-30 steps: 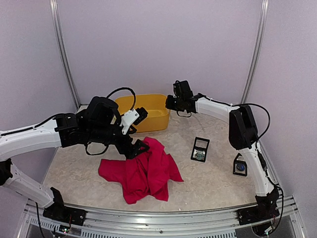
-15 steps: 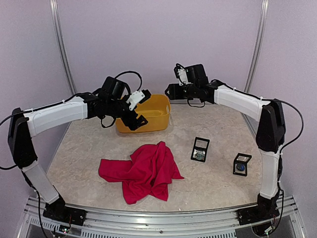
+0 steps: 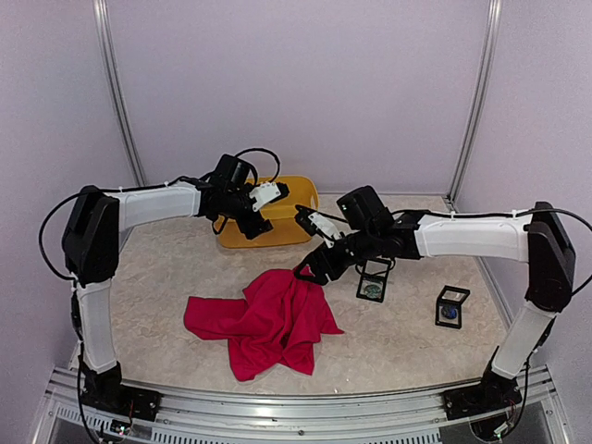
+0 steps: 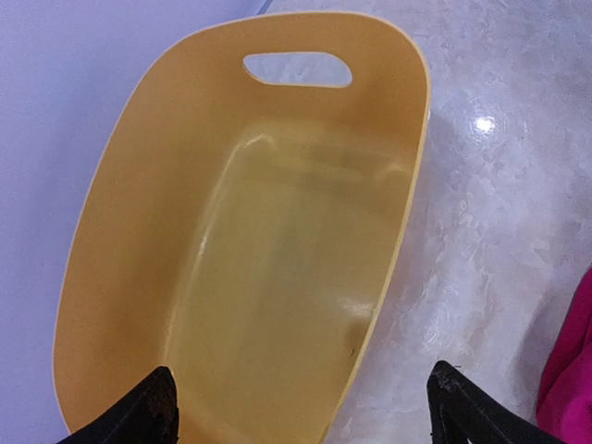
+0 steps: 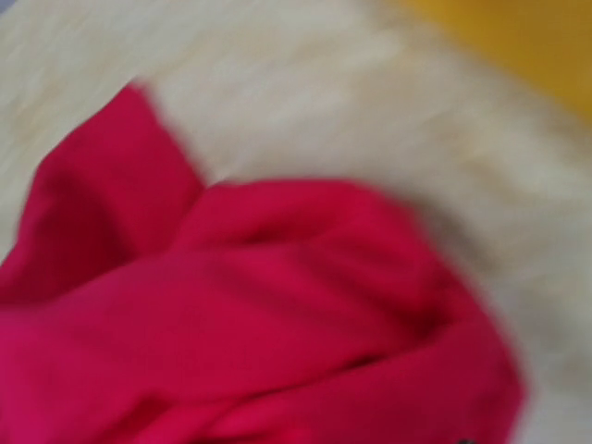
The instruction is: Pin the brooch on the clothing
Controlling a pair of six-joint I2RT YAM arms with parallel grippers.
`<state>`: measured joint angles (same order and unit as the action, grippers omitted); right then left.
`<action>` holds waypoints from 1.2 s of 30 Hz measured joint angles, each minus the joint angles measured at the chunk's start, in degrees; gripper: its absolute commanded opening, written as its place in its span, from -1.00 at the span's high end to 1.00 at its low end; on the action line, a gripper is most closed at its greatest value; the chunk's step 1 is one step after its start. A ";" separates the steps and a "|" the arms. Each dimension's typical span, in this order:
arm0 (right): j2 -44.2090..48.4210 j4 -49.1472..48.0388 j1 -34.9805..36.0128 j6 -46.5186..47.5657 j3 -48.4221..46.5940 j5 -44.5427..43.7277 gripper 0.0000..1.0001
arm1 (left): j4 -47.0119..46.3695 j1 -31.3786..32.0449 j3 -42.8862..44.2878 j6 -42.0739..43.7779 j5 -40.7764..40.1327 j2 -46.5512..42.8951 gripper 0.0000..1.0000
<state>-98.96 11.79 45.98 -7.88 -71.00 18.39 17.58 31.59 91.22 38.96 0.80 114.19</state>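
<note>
**Right claw at the shirt's far peak, left claw over the tub**

The shirt (image 3: 264, 319) lies crumpled on the tabletop (image 3: 398, 342) near the middle. It is a heap with no neck or hem to read. Its long axis runs roughly left to right, and one raised fold points away toward the tub (image 3: 277, 217). The right claw (image 3: 307, 271) hangs at that fold, probably to take hold and spread the cloth flat for pinning. Its wrist view is a blur of red with no fingers in it, but its fingertips are apart. The left claw (image 4: 301, 416) is moving over the tub with its fingertips (image 4: 153, 407) wide apart and gripping nothing, likely to leave the other arm room. A box (image 3: 374, 278) and a second box (image 3: 450, 307) stand right of the shirt, their contents too small to name.
</note>
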 measured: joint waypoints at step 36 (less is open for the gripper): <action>17.03 15.13 -23.10 20.31 3.19 -6.75 -0.61 | 8.79 -35.21 0.48 -40.52 2.71 3.04 1.00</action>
<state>-81.93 26.92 22.87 12.43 -67.81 11.64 26.37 -3.62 91.70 -1.56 3.51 117.23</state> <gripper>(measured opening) 0.788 0.005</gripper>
